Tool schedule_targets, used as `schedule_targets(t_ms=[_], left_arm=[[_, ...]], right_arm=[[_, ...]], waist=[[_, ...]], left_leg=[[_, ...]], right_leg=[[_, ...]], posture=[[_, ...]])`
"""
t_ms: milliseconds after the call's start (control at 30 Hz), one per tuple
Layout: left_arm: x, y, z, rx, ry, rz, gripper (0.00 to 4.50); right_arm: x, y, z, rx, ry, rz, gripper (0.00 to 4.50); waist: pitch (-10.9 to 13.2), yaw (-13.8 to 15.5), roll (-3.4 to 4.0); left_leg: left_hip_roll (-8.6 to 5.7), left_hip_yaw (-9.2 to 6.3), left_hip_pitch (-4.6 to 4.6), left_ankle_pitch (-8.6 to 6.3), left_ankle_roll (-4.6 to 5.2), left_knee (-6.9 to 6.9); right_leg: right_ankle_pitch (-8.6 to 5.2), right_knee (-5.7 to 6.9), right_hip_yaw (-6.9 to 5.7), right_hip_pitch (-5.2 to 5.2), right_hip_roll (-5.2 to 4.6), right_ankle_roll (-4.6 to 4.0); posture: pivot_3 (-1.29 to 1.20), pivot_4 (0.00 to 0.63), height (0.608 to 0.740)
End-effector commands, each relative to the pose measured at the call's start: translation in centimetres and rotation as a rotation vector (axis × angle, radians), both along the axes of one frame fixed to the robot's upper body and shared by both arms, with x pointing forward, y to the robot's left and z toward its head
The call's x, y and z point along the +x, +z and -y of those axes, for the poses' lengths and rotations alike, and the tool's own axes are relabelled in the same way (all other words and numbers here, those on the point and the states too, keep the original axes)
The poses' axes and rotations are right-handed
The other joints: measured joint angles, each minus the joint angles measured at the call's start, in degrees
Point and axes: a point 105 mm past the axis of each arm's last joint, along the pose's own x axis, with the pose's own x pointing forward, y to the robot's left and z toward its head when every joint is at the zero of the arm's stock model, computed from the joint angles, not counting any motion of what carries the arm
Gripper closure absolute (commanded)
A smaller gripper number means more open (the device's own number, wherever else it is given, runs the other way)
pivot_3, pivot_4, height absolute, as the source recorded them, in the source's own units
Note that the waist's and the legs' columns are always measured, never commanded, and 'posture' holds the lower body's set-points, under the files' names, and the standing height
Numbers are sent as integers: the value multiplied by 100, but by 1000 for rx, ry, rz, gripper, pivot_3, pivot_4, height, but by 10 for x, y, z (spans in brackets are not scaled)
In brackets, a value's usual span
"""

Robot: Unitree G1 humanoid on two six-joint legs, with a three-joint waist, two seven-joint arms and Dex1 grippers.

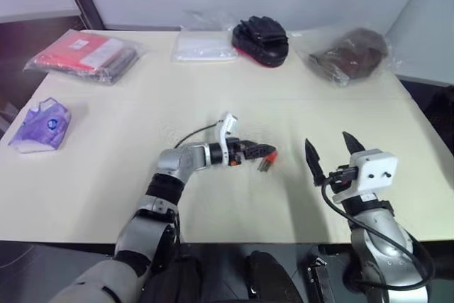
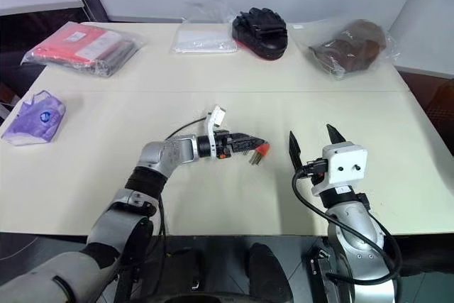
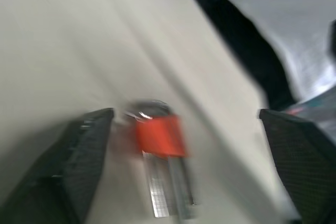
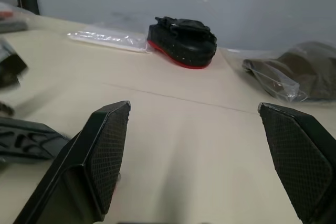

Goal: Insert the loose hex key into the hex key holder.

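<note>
The hex key holder (image 3: pixel 160 136) is a small orange-red block lying on the cream table (image 1: pixel 106 175), with short grey keys sticking out of one end. My left gripper (image 1: pixel 261 152) is low over the table's middle and open wide. The holder lies between its fingers (image 3: pixel 86 145), closer to one of them. I cannot make out the loose hex key as separate from the keys in the block. My right gripper (image 1: pixel 328 140) hovers to the right, near the table's front edge. It is open, with nothing between its fingers (image 4: pixel 105 145).
Along the far edge lie a red packet in plastic (image 1: pixel 85 53), a clear bag (image 1: pixel 204 46), a black and red object (image 1: pixel 261 39) and a bagged brown item (image 1: pixel 352 54). A purple bag (image 1: pixel 41 124) sits at the left edge.
</note>
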Motion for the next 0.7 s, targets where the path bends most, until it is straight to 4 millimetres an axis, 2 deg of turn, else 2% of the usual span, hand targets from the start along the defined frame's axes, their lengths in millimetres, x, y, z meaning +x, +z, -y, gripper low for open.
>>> schedule_targets(t_ms=[33, 200, 333, 400, 533, 700], left_arm=[[12, 15, -20, 93, 33, 286, 37], [27, 54, -43, 131, 110, 590, 37], [23, 62, -61, 179, 26, 639, 37], [8, 63, -68, 183, -94, 626, 37], [-35, 66, -85, 185, -349, 529, 37], [-63, 65, -95, 224, -458, 462, 37]], right_arm=[[-3, 9, 3, -58, 30, 14, 441], [-10, 1, 15, -201, 142, -117, 441], [-21, -4, 28, -337, 233, -256, 441], [-28, -4, 35, -414, 274, -328, 441], [-44, 5, 42, -521, 374, -454, 441], [-47, 18, 45, -568, 396, -474, 441]], waist=[[0, 25, 0], [2, 225, -4], [3, 208, -5], [3, 174, -5], [5, 133, -2], [8, 168, -1]], left_leg=[[0, -1, -2, 0, 0, -2], [-6, 0, -27, 0, 1, 5], [-12, 0, -29, -3, 5, 7], [-10, -2, -24, -3, 6, 5], [1, -4, -18, -3, 6, -1], [3, -5, -15, -3, 6, 6]], right_leg=[[0, 0, 0, -2, 0, 0], [0, -24, -5, -5, -11, 2], [0, -30, -4, -2, -15, 3], [-1, -26, -4, -1, -10, 3], [-1, -20, -6, 0, 1, 2], [-1, -19, -8, 10, -1, 1]], posture=[[0, 150, 740], [0, 150, 740], [0, 150, 740], [0, 150, 740], [0, 150, 740], [0, 150, 740]])
